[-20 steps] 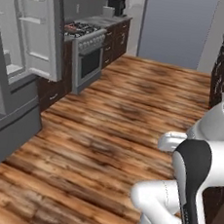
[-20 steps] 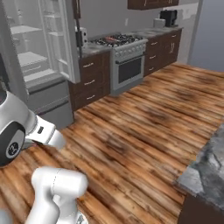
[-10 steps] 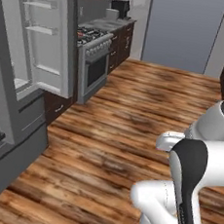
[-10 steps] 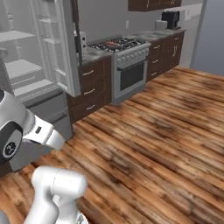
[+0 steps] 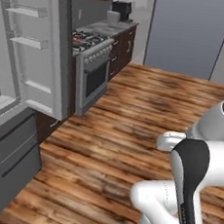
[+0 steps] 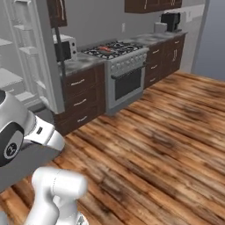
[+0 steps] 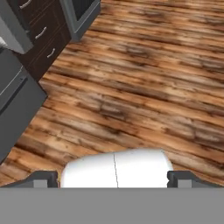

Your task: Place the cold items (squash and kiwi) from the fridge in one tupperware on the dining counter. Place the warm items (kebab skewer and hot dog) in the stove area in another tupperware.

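A: Hand (image 7: 113, 177) first. How does it stand?

B: Spread wide. In the hand view the two dark fingertips (image 7: 43, 178) sit far apart at the bottom, nothing between them. It holds nothing and touches nothing; wooden floor (image 7: 144, 87) below it.

A: Floor texture?

B: Long planks, warm brown with dark streaks and knots, slight sheen. It runs across both base views.

A: The fridge?

B: Left side of the left base view. Fridge door (image 5: 35, 47) swung open, pale grey, smooth, with shallow door shelves. Grey drawer front (image 5: 12, 147) below it, flat with a thin bar handle. I cannot see squash or kiwi; the fridge interior is mostly out of frame.

A: Stove area?

B: Stove (image 6: 121, 66) in the right base view: steel front, dark oven window, row of knobs, black grates on top. Something reddish (image 6: 104, 48) lies on the burners, too small to say whether it is the kebab skewer or the hot dog. The stove is flanked by dark wood cabinets (image 6: 81, 99) with small metal pulls, and the table (image 6: 79, 63) beside it is grey, stone-like.

A: Anything else on that table?

B: A boxy microwave (image 6: 66, 46) left of the stove, a black coffee machine (image 6: 170, 21) at the far end.

A: Tupperware?

B: Cannot locate any.
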Robot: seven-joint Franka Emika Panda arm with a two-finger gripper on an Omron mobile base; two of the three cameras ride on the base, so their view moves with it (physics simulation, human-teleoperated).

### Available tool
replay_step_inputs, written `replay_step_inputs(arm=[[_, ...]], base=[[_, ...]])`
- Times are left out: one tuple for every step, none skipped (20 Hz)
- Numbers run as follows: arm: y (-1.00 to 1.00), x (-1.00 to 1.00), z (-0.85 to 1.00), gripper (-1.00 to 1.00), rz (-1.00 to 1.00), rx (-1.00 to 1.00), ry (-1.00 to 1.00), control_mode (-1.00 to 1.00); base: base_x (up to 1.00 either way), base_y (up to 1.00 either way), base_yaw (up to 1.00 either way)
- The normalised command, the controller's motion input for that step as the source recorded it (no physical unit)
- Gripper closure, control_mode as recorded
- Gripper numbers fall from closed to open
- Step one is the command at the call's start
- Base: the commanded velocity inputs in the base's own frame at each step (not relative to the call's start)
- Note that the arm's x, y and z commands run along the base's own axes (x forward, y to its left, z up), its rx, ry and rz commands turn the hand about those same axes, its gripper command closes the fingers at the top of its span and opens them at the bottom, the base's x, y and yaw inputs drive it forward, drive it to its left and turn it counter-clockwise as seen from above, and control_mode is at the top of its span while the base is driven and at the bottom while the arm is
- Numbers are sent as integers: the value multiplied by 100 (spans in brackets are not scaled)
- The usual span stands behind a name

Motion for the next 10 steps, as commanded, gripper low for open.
replay_step_inputs(arm=[[0, 0, 0, -100, 0, 0, 0, 100], [0, 0, 0, -100, 0, 0, 0, 100], [0, 0, 0, -100, 0, 0, 0, 100], [0, 0, 0, -100, 0, 0, 0, 100], [0, 0, 0, -100, 0, 0, 0, 100], [0, 0, 0, -100, 0, 0, 0, 100], [0, 0, 0, -100, 0, 0, 0, 100], [0, 0, 0, -100, 0, 0, 0, 100], [0, 0, 0, -100, 0, 0, 0, 100], [0, 0, 0, -100, 0, 0, 0, 100]], base=[[100, -10, 7], [100, -8, 9], [100, -4, 8], [100, -14, 11], [100, -13, 14], [100, -6, 14], [100, -9, 15], [100, -19, 20], [100, -17, 21], [100, -12, 20]])
